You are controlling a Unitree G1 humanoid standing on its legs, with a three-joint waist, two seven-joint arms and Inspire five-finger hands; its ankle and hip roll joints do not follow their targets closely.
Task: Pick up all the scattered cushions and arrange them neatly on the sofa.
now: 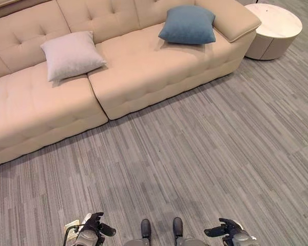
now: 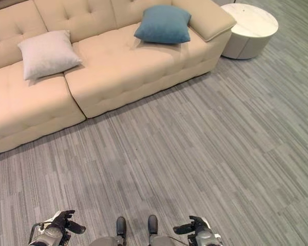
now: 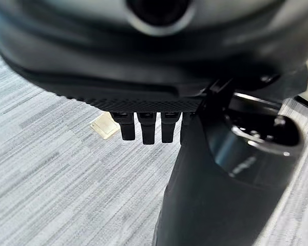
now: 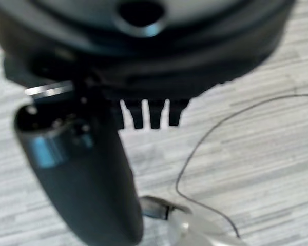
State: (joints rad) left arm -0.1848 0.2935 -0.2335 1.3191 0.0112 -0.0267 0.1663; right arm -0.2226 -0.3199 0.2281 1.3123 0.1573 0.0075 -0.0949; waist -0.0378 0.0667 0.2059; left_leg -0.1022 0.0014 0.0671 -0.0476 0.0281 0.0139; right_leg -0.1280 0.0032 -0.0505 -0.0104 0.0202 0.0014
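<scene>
Apparently two cushions (image 1: pixel 72 54) on sofa (image 1: pixel 143 77)

silver-grey arms end in dark, fingered left hand (image 1: pixel 95 225) and right hand (image 1: pixel 227 229).

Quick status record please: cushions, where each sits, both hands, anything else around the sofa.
white cushion: on the sofa, leaning against its backrest
blue cushion: on the sofa by its right armrest
cushions on floor: none in view
left hand: low, open, holding nothing
right hand: low, open, holding nothing
round side table: beside the right armrest
</scene>
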